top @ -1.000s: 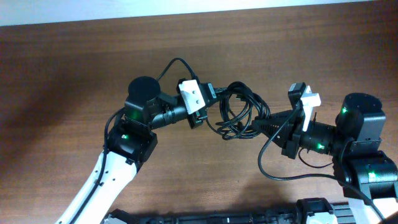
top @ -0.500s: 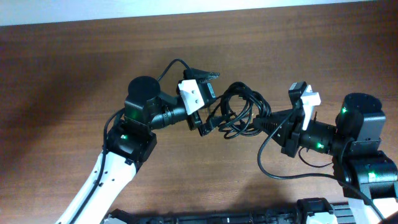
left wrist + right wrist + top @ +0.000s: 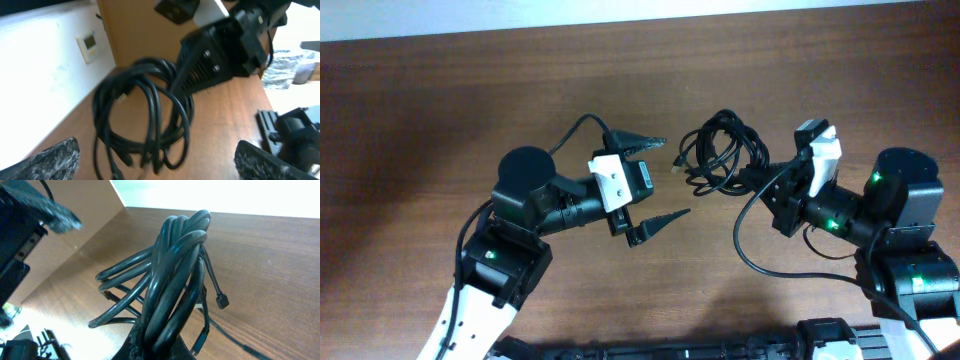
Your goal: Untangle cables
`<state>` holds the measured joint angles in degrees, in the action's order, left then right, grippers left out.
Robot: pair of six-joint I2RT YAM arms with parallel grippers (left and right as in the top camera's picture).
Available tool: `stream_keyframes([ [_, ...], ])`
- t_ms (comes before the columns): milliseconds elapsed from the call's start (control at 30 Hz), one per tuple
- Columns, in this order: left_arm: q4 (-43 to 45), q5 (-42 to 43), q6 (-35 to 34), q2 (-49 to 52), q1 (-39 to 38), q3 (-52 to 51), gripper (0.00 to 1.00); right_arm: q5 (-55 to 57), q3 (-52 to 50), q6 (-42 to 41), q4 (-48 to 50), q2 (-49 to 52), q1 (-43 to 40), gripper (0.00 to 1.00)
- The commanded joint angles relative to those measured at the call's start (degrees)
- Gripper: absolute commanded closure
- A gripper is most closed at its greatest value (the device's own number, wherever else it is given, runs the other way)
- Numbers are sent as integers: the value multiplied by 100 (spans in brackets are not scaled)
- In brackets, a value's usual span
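Observation:
The cables (image 3: 720, 152) are a knotted bundle of thin black loops hanging over the wooden table (image 3: 440, 110). My right gripper (image 3: 756, 181) is shut on the bundle's right side. In the right wrist view the cables (image 3: 175, 275) rise from between the pads of the right gripper (image 3: 167, 347), and a small plug end (image 3: 221, 300) dangles to the right. My left gripper (image 3: 676, 177) stands wide open just left of the bundle, touching nothing. In the left wrist view the cables (image 3: 145, 120) hang ahead of the left gripper (image 3: 155, 162), whose fingers (image 3: 52, 160) are spread far apart.
A thicker black arm wire (image 3: 760, 272) loops below my right arm. The table's far edge (image 3: 620, 22) meets a white wall. A small white wall box (image 3: 88, 46) shows in the left wrist view.
My left gripper has opened, let go of the cables and drawn back to the left. The right gripper has carried the bundle slightly right and up.

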<state>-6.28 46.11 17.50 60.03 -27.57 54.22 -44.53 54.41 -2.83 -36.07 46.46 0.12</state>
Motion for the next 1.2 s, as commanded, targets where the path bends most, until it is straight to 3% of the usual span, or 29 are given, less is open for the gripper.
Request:
stream_keyframes([
  [0,-63,424,-35,-37,9,22,1,-4,116,-85,118,-33,-15,96],
  [333,-48,520,-35,57,9,22,1,-614,116,-81,125,-33,-15,96],
  [1167,-15,535,-33,153,-306,22,1,-955,116,-407,494,-33,-13,96],
])
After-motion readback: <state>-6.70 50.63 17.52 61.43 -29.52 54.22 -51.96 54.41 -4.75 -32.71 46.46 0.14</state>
